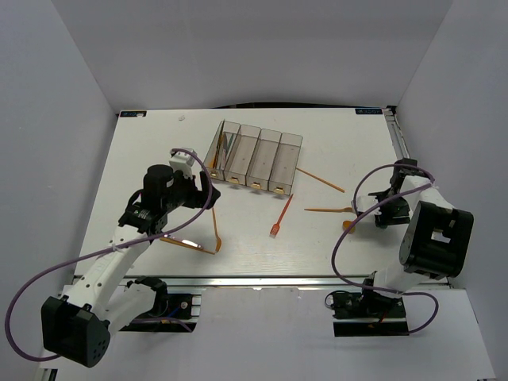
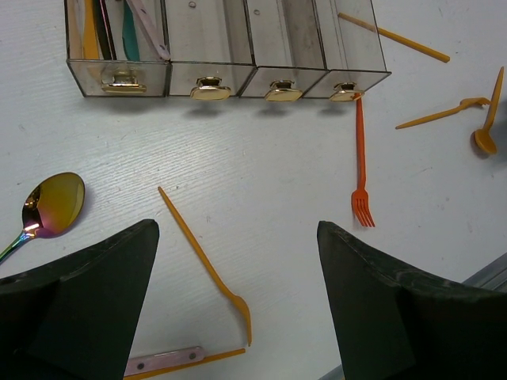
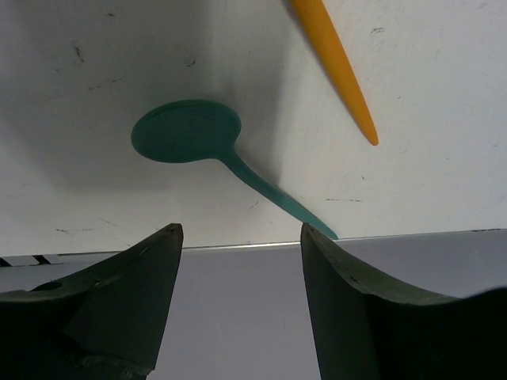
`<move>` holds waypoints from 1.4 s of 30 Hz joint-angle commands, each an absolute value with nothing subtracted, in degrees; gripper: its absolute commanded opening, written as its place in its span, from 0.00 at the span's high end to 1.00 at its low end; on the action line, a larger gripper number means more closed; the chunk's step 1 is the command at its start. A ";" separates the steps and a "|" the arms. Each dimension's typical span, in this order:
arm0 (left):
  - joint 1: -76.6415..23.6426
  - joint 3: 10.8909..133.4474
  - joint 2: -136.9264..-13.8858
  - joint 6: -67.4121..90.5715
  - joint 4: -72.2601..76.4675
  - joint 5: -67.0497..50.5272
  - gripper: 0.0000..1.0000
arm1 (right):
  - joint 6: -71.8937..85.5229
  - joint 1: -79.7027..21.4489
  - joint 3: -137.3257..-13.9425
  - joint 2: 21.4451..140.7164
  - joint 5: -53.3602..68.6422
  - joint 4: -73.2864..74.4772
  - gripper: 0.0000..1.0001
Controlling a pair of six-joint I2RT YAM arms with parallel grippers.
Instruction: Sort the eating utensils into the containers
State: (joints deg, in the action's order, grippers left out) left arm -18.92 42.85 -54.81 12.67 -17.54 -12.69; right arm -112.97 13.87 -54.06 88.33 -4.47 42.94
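Observation:
The four joined clear containers (image 1: 254, 159) stand at the back centre; in the left wrist view (image 2: 222, 47) the leftmost one holds several utensils (image 2: 111, 32). My left gripper (image 2: 238, 229) is open and empty above an orange fork (image 2: 207, 265) and a knife (image 2: 170, 362). A red-orange fork (image 2: 360, 162) lies by the rightmost container. An iridescent spoon (image 2: 47, 207) lies at left. My right gripper (image 3: 239, 233) is open and empty at the table's edge, just short of a teal spoon (image 3: 206, 142) and an orange utensil tip (image 3: 337, 67).
More orange utensils lie to the right of the containers: a long stick (image 1: 320, 179), a fork (image 1: 328, 209) and a spoon (image 1: 348, 225). Purple cables (image 1: 349, 238) loop off both arms. White walls enclose the table (image 1: 159, 151) on three sides.

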 commanded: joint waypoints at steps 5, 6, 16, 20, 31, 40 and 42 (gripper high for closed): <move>-18.19 42.98 -54.41 12.13 -16.87 -13.89 0.08 | -114.96 14.06 -57.92 93.77 -7.47 40.69 0.33; -18.19 42.89 -54.40 12.13 -16.79 -13.97 0.08 | -114.87 14.06 -58.18 94.21 -7.30 40.95 0.33; -17.75 42.89 -54.32 12.13 -16.70 -14.68 0.08 | -115.31 13.97 -59.50 98.87 -4.13 41.31 0.36; -17.67 42.89 -54.32 12.30 -16.70 -14.94 0.08 | -115.14 13.98 -60.12 100.46 -2.55 42.27 0.39; -17.58 42.98 -53.44 12.39 -16.70 -16.08 0.08 | -115.40 13.97 -52.39 96.08 -2.82 40.26 0.86; -17.58 42.80 -52.47 12.57 -16.44 -17.40 0.08 | -119.96 13.97 -44.74 81.93 2.19 43.32 1.00; -17.58 42.80 -52.21 12.65 -16.35 -17.75 0.08 | -120.06 13.98 -44.65 76.58 3.51 44.99 1.00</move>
State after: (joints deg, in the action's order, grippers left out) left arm -17.80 42.85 -53.91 12.71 -17.52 -16.05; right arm -113.99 13.87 -44.58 82.39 -0.56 41.10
